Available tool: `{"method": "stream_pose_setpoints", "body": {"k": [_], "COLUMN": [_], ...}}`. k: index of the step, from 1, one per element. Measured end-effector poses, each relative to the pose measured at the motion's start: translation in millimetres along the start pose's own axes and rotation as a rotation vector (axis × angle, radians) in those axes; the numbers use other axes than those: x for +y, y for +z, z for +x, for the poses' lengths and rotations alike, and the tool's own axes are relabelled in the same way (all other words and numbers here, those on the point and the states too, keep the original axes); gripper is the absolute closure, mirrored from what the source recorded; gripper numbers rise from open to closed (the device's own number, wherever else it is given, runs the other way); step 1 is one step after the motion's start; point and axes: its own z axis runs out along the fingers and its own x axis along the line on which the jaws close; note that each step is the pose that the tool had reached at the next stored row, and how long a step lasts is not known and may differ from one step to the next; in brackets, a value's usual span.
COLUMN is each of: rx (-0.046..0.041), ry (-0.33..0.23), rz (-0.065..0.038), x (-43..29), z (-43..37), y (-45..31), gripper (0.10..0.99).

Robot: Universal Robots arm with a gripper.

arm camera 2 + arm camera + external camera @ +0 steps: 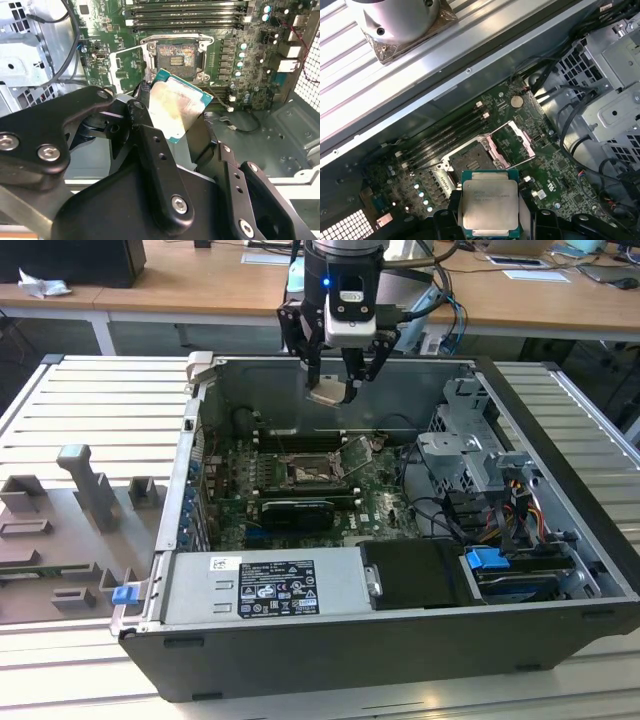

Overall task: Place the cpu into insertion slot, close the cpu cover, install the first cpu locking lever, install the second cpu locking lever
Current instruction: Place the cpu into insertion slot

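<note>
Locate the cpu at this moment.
In the exterior view the cpu is held by the gripper above the open case, raised clear of the empty insertion slot below.

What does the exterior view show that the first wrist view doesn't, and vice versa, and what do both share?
Exterior view's own: the whole open computer case, its labelled power supply, grey fixtures on the table at the exterior view's left. First wrist view's own: the flat face of the cpu with its green edge, a coin battery on the motherboard. Shared: the gripper shut on the cpu above the motherboard, the insertion slot uncovered, the cpu cover swung open.
</note>
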Motion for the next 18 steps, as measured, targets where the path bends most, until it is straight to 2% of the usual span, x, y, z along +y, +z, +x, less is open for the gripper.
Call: {"method": "stream_pose_setpoints", "body": {"k": [6, 18], "rx": [-0.0033, -0.0154], "ry": [0.037, 0.176], "rz": [-0.001, -0.003], "x": [0.0, -0.3], "z": [0.0, -0.1], "y": [0.2, 3.1], "gripper": [0.549, 0.549]}}
